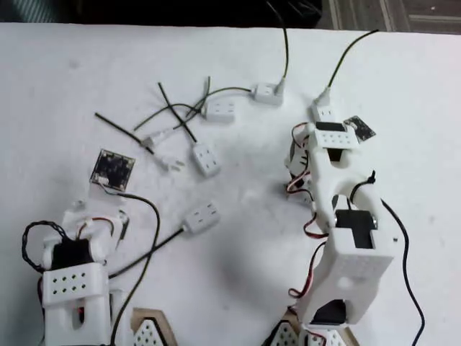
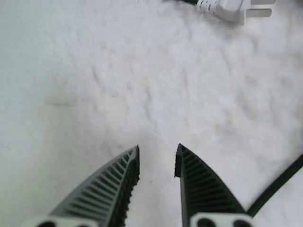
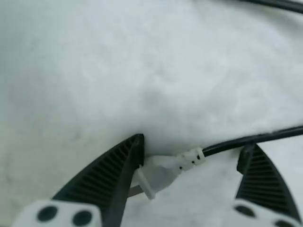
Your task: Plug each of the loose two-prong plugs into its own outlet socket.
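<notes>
The white table point(image 1: 65, 86) carries both arms. The right arm point(image 1: 349, 252) stretches toward the far side, and the left arm point(image 1: 72, 281) sits at the near corner. Four white outlet sockets point(image 1: 205, 158) lie scattered mid-table. The right gripper point(image 3: 194, 144) is spread wide around a white two-prong plug point(image 3: 161, 172), which lies on the table touching one finger, its black cord point(image 3: 251, 139) trailing away. The left gripper point(image 2: 157, 148) is slightly parted above the table, with a second plug point(image 2: 232, 8) well ahead of it.
</notes>
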